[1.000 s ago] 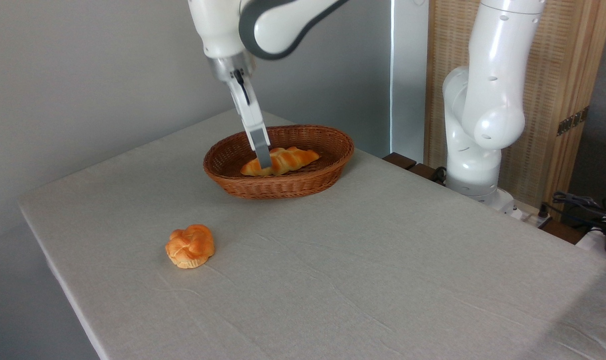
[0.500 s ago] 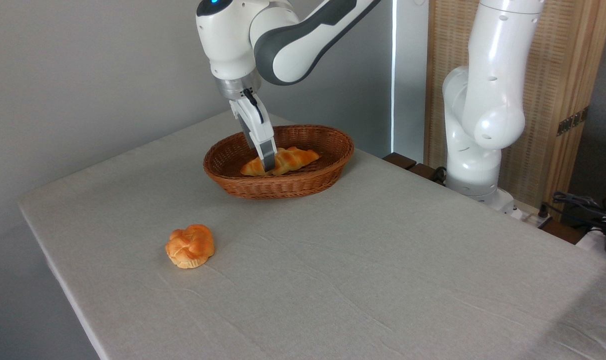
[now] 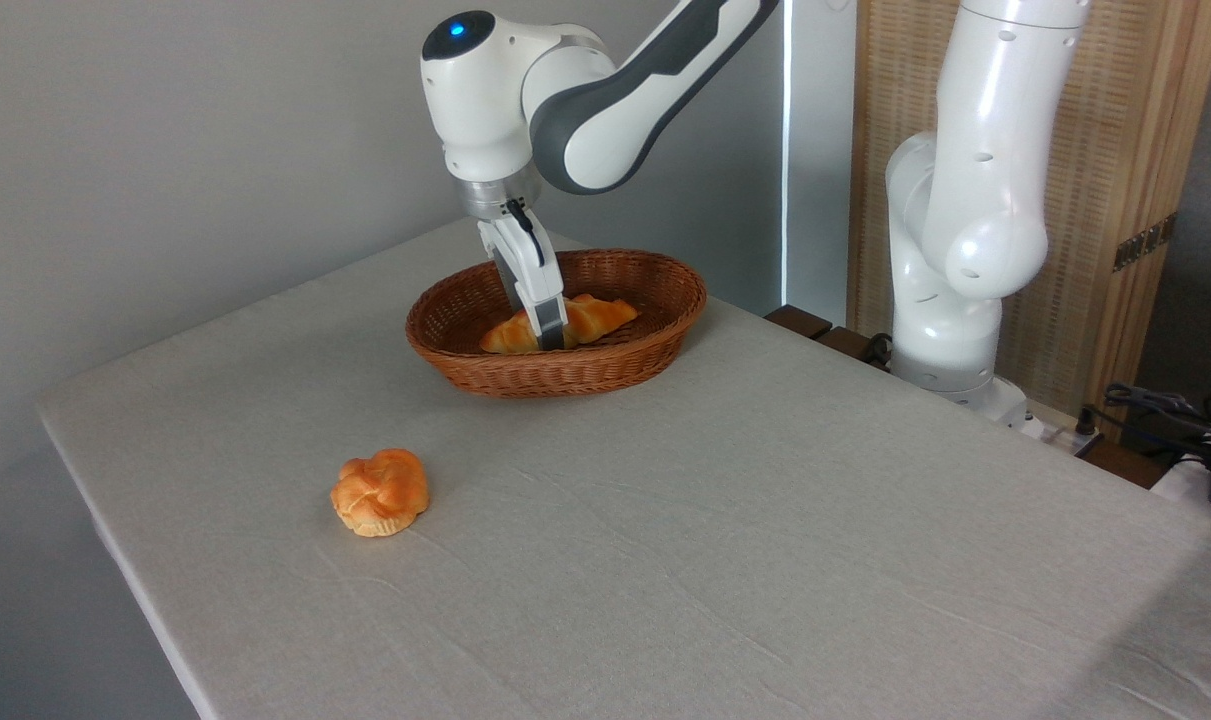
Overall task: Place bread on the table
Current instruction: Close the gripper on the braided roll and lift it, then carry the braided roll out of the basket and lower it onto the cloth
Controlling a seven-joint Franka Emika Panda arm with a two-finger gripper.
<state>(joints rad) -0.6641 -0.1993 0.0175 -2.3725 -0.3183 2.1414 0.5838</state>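
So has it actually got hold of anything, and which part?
Cannot tell. The gripper reaches down over the middle of the croissant in the basket, but the near finger hides the contact.

Counter [image 3: 725,520] covered in plain grey-beige cloth, faint wrinkles. Brown oval wicker basket [image 3: 605,368] sits toward the far edge. Croissant, the bread [image 3: 595,316], lies inside the basket, golden-orange, long axis running left-right. Gripper [image 3: 551,338] reaches down into the basket, tilted, lower end over the middle of the bread; near finger crosses in front of the croissant and hides that part. Whether the fingers press the crust cannot be told from this angle. White arm [image 3: 605,110] bends in from upper right, blue light on the wrist joint. Small round knotted bun [image 3: 380,492] rests on the cloth, well apart from the basket, front left.
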